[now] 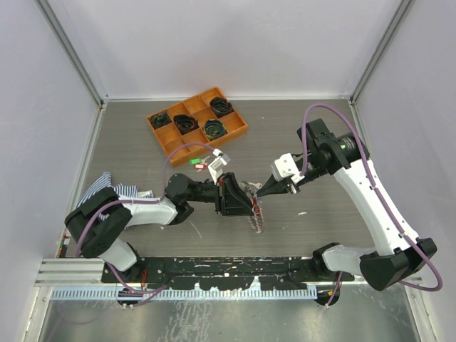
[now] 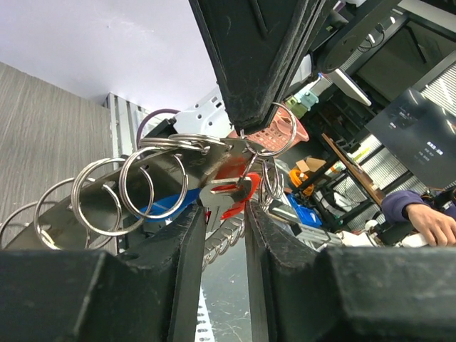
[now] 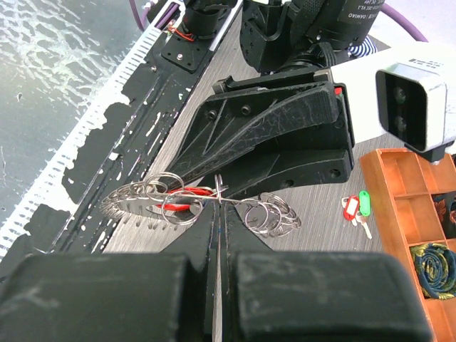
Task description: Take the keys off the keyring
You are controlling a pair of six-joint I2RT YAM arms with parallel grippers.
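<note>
- Presently we find the keyring (image 1: pixel 254 210) held up off the table (image 1: pixel 335 125) at the centre of the scene, between the two grippers and a little nearer than either.
- We note the left gripper (image 1: pixel 246 203) reaching in from the left, its fingers drawn in on the keyring; a narrow gap between them is filled by rings and a silver key.
- We note the right gripper (image 1: pixel 262 191) reaching in from the right, its fingers pressed almost together and pinching a thin wire of the keyring at their tips.
- From the left wrist we see a key with a red tag (image 2: pixel 231 187) hanging on the keyring just below the right gripper's tip, and a blue tag (image 2: pixel 167 203) behind the rings to its left.
- We record two loose keys (image 1: pixel 203 162), one red-tagged and one green-tagged, lying on the table beyond the left gripper.
- We record an orange tray (image 1: pixel 158 135) on the far side, holding black coiled bundles.
- We note a striped cloth (image 1: pixel 107 187) at the left edge, beside the left arm.
</note>
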